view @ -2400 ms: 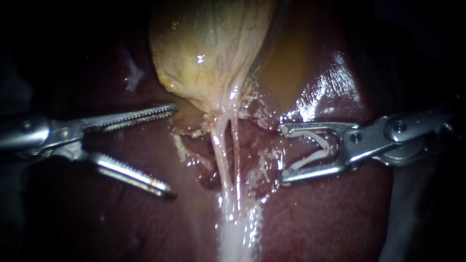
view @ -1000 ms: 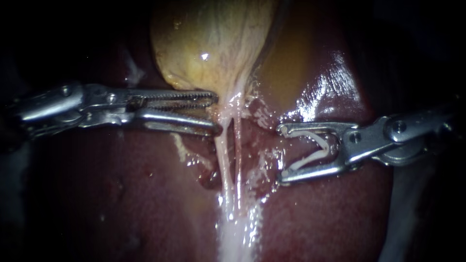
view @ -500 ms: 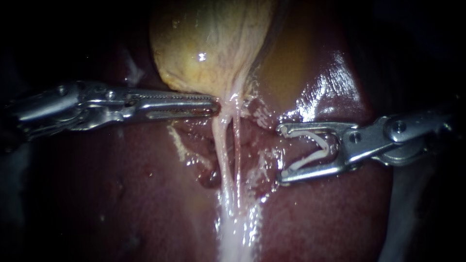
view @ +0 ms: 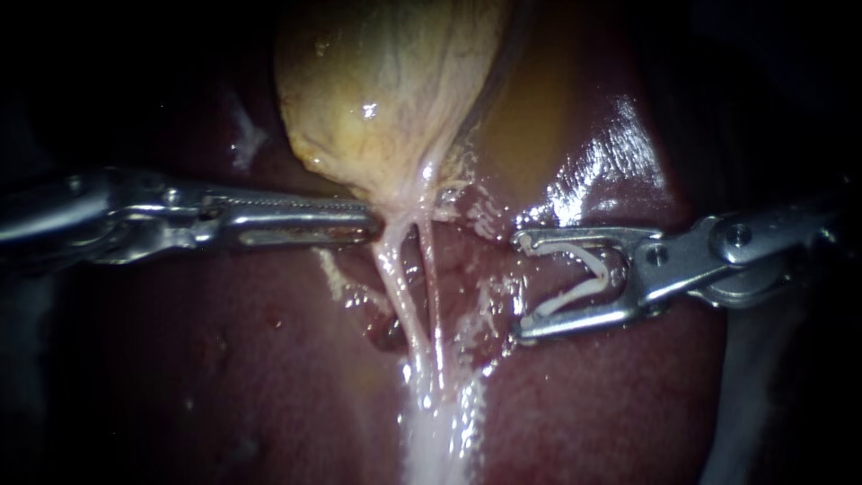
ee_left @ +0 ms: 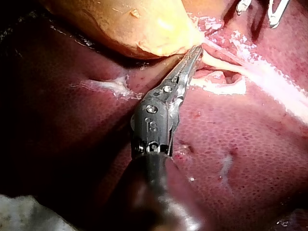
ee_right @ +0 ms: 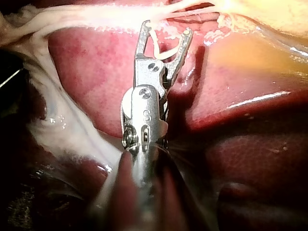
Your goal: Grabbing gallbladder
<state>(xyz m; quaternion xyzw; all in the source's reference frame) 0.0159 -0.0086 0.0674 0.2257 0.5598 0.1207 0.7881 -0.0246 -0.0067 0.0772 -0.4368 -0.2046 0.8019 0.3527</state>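
Evidently the pale yellow, sac-like gallbladder (view: 386, 90) is gripped at its narrow lower neck by the slender steel left instrument (view: 370, 220), which is closed flat on that tissue and laid crosswise to the sac's long axis. Well apart, the right instrument (view: 525, 283) is held wide, with a white clip (view: 579, 269) carried inside it.

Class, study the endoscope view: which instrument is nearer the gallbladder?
Left. The left instrument grips the gallbladder at its narrow lower end; the right instrument, carrying a clip, sits apart, over the liver.
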